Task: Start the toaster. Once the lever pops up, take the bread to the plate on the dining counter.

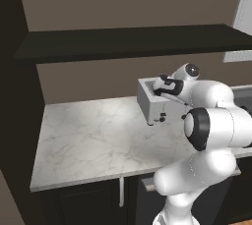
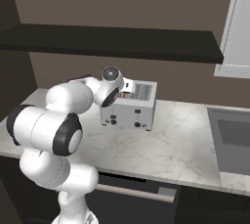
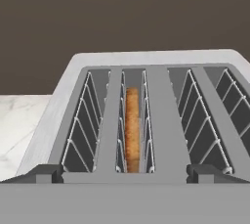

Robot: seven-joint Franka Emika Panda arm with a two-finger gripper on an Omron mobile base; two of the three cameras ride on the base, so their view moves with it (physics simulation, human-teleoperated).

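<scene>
The silver-grey toaster [image 1: 149,105] [image 2: 133,110] stands at the back of a marble worktop, near the wall. My gripper [image 2: 128,87] [image 1: 160,89] hovers just over its top, at the front edge. In the hand view I look down into the toaster's [image 3: 161,71] slots. The tan-brown bread [image 3: 132,125] sits upright and low in the second slot from the left. My gripper [image 3: 125,175] is open, its dark fingertips [image 3: 43,172] wide apart on either side of the slots, with nothing between them. The plate and the dining counter are out of view.
The marble worktop [image 1: 88,135] stretches bare to the toaster's left and front. A built-in sink [image 2: 234,132] lies to the right. A dark shelf [image 2: 122,42] runs along the wall above the toaster. Dark knobs [image 2: 113,120] sit on the toaster's front face.
</scene>
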